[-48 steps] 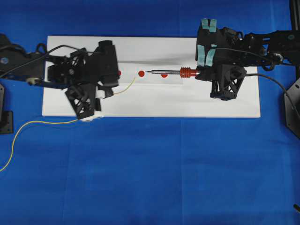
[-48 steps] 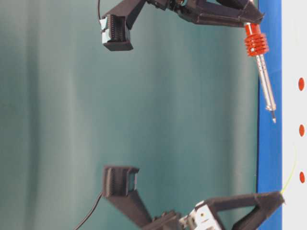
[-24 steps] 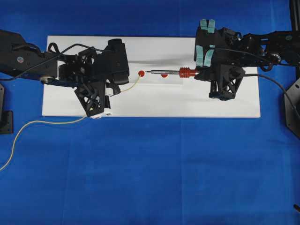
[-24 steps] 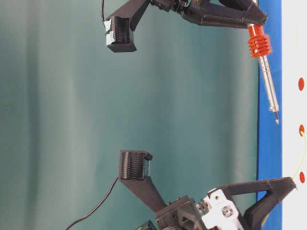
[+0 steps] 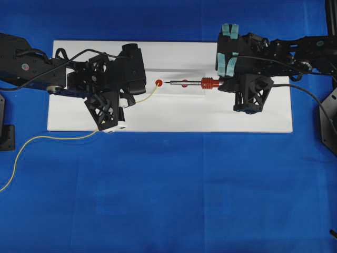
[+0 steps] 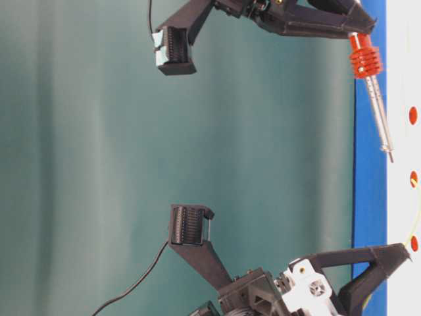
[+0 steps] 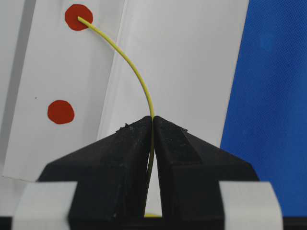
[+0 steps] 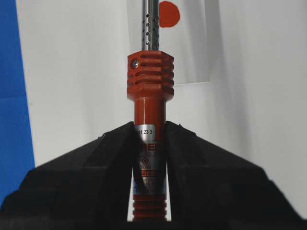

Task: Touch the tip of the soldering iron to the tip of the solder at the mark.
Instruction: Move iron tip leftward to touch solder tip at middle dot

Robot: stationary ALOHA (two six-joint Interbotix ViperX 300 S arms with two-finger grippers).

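Note:
The solder [image 5: 146, 95] is a thin yellow-green wire that curves from my left gripper [image 5: 127, 103] to the middle red mark [image 5: 159, 83]. In the left wrist view the jaws are shut on the solder [image 7: 139, 79], and its cut end rests on the mark [image 7: 78, 17]. My right gripper [image 5: 223, 84] is shut on the orange-red handle of the soldering iron [image 8: 149, 81]. The soldering iron [image 5: 192, 83] points left, its dark tip a short gap right of the mark. From table level the soldering iron [image 6: 376, 99] slants down, its tip above the board.
The white board [image 5: 174, 116] lies on blue cloth. A second red dot [image 5: 184, 83] shows partly under the iron's shaft. Loose solder trails over the cloth [image 5: 31, 141] at left. The iron's black cord [image 5: 310, 95] runs off right.
My left gripper moved right and brought the solder's end onto the middle mark, then held still. My right gripper barely moved the iron.

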